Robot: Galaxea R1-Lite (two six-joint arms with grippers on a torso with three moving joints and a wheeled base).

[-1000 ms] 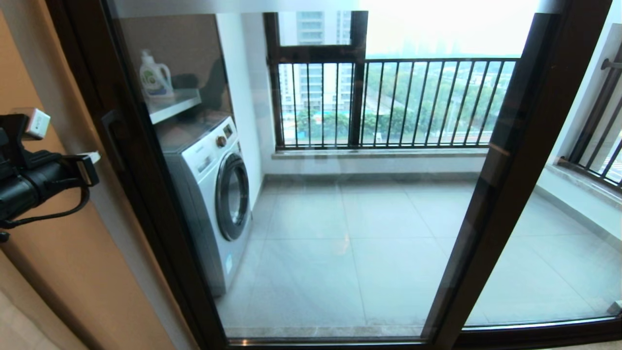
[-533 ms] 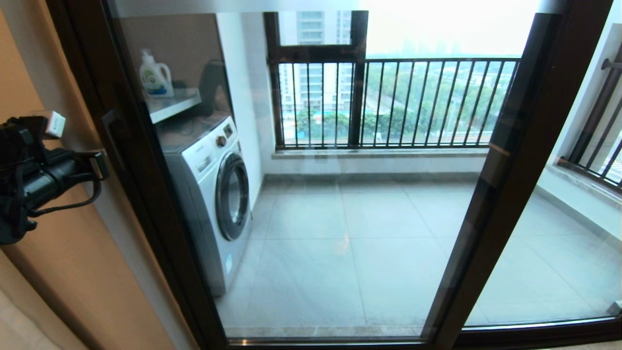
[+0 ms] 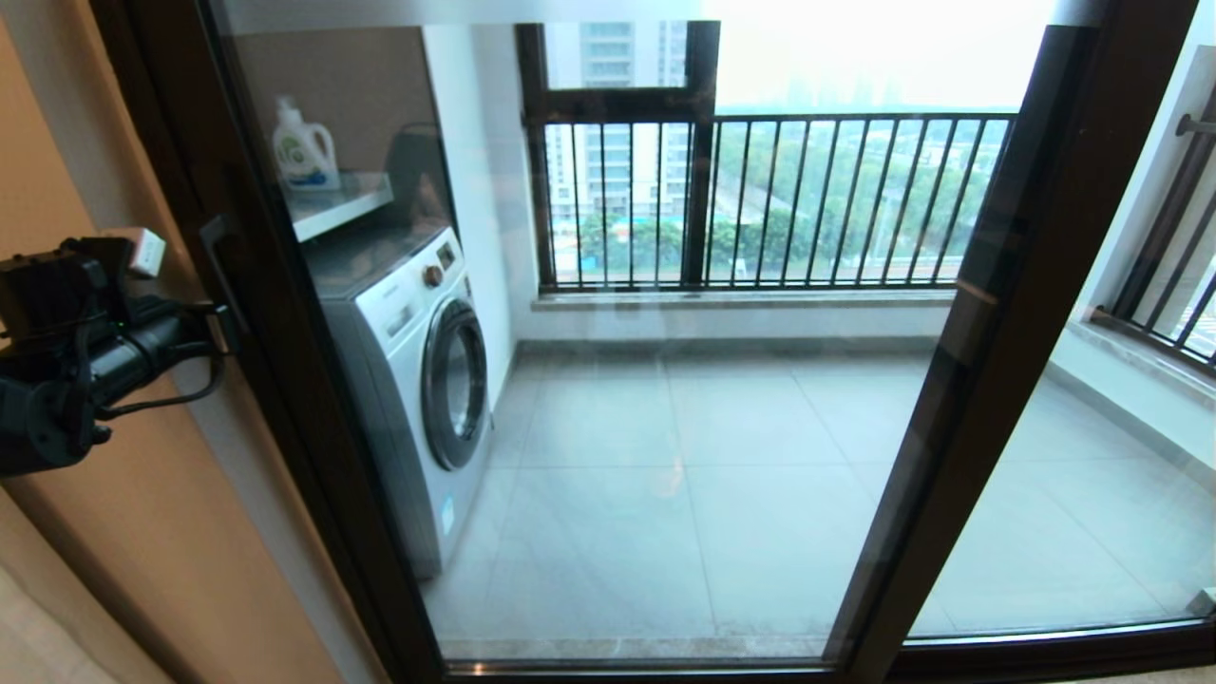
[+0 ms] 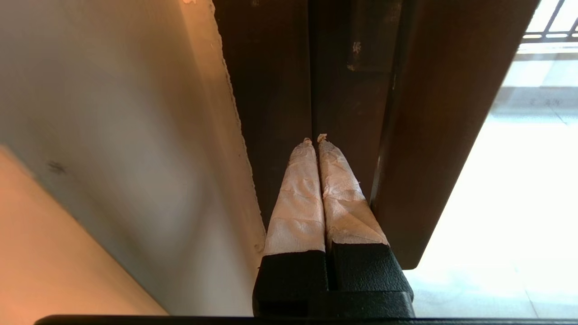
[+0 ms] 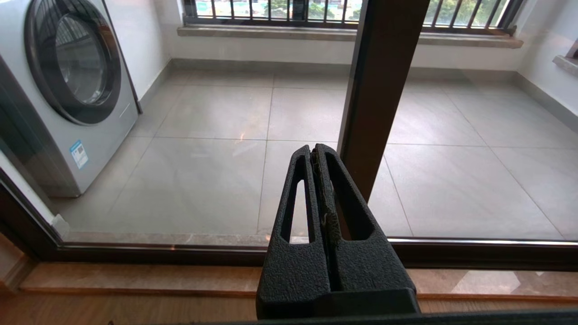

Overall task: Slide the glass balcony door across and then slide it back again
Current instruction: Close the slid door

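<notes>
The glass balcony door (image 3: 665, 399) stands against the left jamb, its dark brown upright (image 3: 285, 399) carrying a dark bar handle (image 3: 217, 271). My left gripper (image 3: 226, 328) reaches in from the left and is shut, its tips at the handle. In the left wrist view its white-taped fingers (image 4: 298, 194) lie together, the gripper (image 4: 314, 139) touching the door upright (image 4: 275, 90), with the handle bar (image 4: 429, 135) alongside. My right gripper (image 5: 312, 149) is shut on nothing, low before the glass near the middle upright (image 5: 379, 90); the head view does not show it.
Behind the glass are a washing machine (image 3: 418, 380), a detergent bottle (image 3: 302, 147) on a shelf, and a railed window (image 3: 779, 199). A handleless glass pane (image 3: 1073, 494) is at the right. An orange-beige wall (image 3: 114, 551) flanks the jamb. The floor track (image 5: 135, 253) runs below.
My left gripper has moved right and a little down, from beside the wall up to the door handle. The door has not moved.
</notes>
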